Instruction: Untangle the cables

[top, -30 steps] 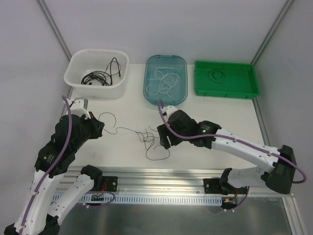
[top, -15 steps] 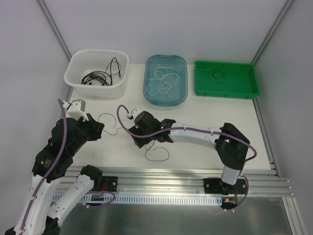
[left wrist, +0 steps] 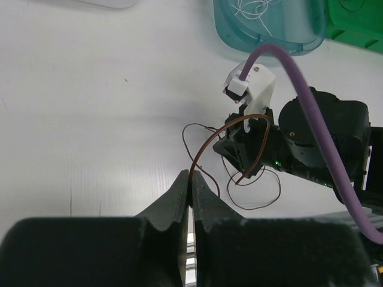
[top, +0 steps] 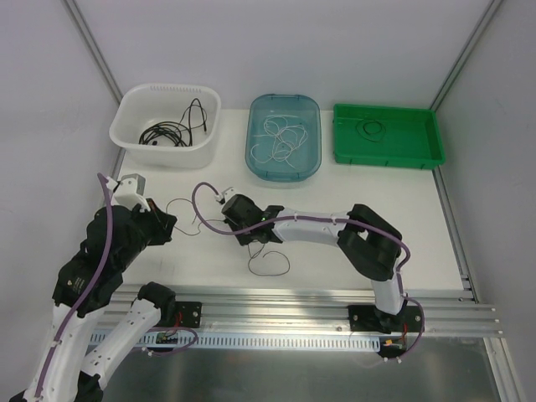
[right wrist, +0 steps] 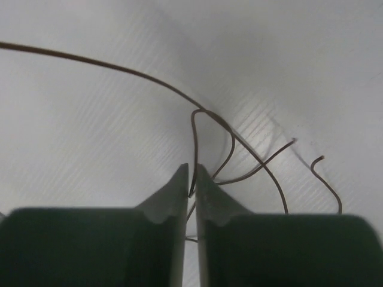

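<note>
Thin dark brown cables (top: 270, 265) lie looped on the white table between my two arms. My left gripper (left wrist: 191, 179) is shut on one end of a brown cable (left wrist: 206, 143), which arches up toward the right arm. In the top view that left gripper (top: 170, 223) sits at the table's left. My right gripper (right wrist: 192, 177) points down at the tangle, its jaws drawn together on a brown cable strand (right wrist: 194, 140) that passes between the tips. From above, the right gripper (top: 249, 238) is stretched far left, just above the loose loop.
A white basket (top: 134, 100) at the back left holds black cables (top: 167, 132). A blue tray (top: 311, 105) holds white cables (top: 280, 138). A green tray (top: 419, 138) holds a small dark coil (top: 371, 128). A metal rail (top: 293, 301) runs along the near edge.
My right arm swung left across the table to the tangle and its jaws closed from wide open onto a brown strand. The left arm shifted slightly, still shut on its cable.
</note>
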Robot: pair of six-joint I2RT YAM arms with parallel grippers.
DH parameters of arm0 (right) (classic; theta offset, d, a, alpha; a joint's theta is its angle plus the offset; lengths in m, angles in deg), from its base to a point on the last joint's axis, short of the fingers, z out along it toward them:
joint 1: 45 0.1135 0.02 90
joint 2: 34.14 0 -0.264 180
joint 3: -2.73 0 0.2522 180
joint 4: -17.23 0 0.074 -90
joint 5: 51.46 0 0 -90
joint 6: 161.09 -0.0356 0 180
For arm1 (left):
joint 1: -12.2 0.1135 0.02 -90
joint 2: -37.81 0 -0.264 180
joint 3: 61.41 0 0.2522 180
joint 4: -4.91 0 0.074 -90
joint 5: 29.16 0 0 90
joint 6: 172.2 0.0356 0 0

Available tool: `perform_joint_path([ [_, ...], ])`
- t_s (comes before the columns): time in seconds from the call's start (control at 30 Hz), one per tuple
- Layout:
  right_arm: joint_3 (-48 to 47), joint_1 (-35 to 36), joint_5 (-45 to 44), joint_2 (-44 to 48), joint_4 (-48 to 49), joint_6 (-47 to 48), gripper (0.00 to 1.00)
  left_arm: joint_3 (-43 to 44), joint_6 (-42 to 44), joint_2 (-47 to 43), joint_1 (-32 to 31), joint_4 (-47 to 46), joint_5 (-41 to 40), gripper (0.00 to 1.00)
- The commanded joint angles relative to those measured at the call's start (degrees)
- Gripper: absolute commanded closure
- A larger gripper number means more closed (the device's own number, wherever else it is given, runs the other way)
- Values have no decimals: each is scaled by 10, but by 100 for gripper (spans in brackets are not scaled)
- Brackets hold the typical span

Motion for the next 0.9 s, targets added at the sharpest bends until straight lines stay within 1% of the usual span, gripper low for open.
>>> perform_joint_path([
  [0.0, -1, -3, -24, 34, 24, 5, 93, 5, 1, -9, 4, 8, -20, 100],
  [0.03, 6, -6, -37, 71, 20, 10, 99, 3, 4, -12, 4, 11, -32, 100],
  [0.07, 34, -9, -45, 91, 13, 20, 99, -1, 7, -12, 5, 15, -46, 100],
  [0.1, 48, -14, -50, 120, 8, 23, 99, -2, 8, -14, 4, 27, -83, 100],
  [0.13, 65, -32, -49, 172, -1, 27, 99, -7, 8, -14, 5, 33, -102, 100],
  [0.2, 112, -57, -56, 238, -38, 36, 99, -10, 4, -12, 5, 48, -148, 100],
  [0.23, 122, -90, -75, 268, -60, 36, 99, -11, 2, -10, 5, 61, -161, 100],
  [0.27, 142, -111, -79, 340, -101, 36, 99, -11, -8, -8, 4, 68, -174, 100],
  [0.3, 150, -137, -78, 372, -122, 54, 99, -10, -3, -6, 4, 69, -184, 100],
  [0.33, 154, -191, -70, 411, -139, 57, 99, -9, -2, -3, 4, 69, -199, 100],
  [0.37, 157, -222, -65, 443, -157, 61, 99, -9, -2, -1, 5, 75, -208, 100],
  [0.4, 152, -250, -55, 501, -192, 66, 99, -8, -1, 1, 5, 75, -214, 100],
  [0.43, 143, -309, -39, 523, -208, 79, 99, -8, 0, 2, 5, 77, -226, 100],
  [0.5, 104, -360, -36, 570, -258, 88, 99, -5, 5, 8, 5, 76, -235, 100],
  [0.53, 89, -408, -22, 581, -272, 96, 99, -2, 7, 11, 5, 77, -245, 100],
  [0.6, 59, -450, -10, 600, -304, 100, 99, 5, 13, 20, 4, 76, -257, 100],
  [0.63, 31, -484, 2, 603, -310, 102, 99, 14, 19, 23, 4, 77, -263, 100],
  [0.7, 0, -516, 9, 601, -330, 100, 99, 23, 27, 37, 4, 77, -286, 100],
  [0.73, -34, -542, 20, 592, -337, 96, 99, 33, 33, 41, 5, 77, -290, 100],
  [0.87, -101, -575, 53, 572, -357, 79, 99, 46, 45, 68, 5, 81, -310, 100],
])
